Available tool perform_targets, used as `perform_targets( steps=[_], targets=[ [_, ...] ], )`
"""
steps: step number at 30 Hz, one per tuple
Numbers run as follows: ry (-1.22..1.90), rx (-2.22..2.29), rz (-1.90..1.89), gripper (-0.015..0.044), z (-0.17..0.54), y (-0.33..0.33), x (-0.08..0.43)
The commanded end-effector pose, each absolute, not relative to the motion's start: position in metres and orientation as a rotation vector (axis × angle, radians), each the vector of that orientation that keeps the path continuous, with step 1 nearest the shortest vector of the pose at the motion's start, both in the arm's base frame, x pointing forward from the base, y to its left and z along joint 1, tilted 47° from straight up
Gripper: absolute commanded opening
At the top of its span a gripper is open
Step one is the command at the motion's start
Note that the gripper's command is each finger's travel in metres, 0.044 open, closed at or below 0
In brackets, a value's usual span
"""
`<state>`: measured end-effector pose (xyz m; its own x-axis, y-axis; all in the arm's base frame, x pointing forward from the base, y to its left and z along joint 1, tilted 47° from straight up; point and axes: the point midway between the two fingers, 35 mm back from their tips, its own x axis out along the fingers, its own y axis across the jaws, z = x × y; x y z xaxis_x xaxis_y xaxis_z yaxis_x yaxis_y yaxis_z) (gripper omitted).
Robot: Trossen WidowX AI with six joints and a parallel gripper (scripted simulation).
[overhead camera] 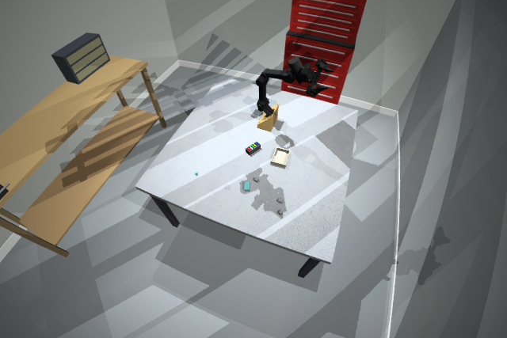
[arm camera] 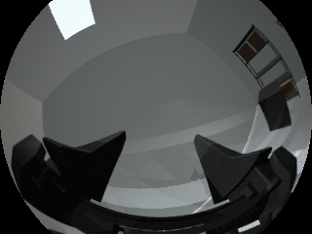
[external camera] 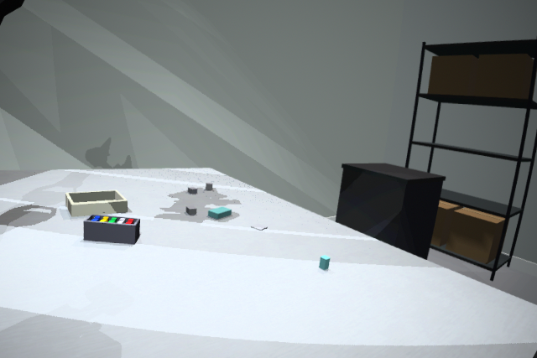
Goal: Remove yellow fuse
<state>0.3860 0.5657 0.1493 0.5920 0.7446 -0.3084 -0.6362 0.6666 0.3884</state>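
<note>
Gripper: raised high near the table's far edge, well apart from the block; fingers spread wide, nothing between them.
Arm: rises from a tan base on the table, then reaches out level toward the red cabinet.
Block: dark, on the table just in front of the tray; holds a row of five fuses: blue, yellow, green, white, red.
Yellow fuse: seated in the block, second from the blue end.
Tray: cream, open-topped, just beside the block but apart from it; interior not fully visible.
Other items: teal pad, small teal cube, three grey studs on a dark patch.
</note>
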Motion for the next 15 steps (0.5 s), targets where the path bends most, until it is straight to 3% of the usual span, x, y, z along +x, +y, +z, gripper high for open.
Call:
perform_targets(
  steps=[1,13,15],
  targets=[
    [0.475,0.242,0.806,0.0374,0.148,0.564,0.388],
    [0.66,-0.179,0.431,0.0061,0.07,0.396,0.463],
    [0.707,-0.255,0.372,0.0061,0.058,0.363,0.468]
  ],
)
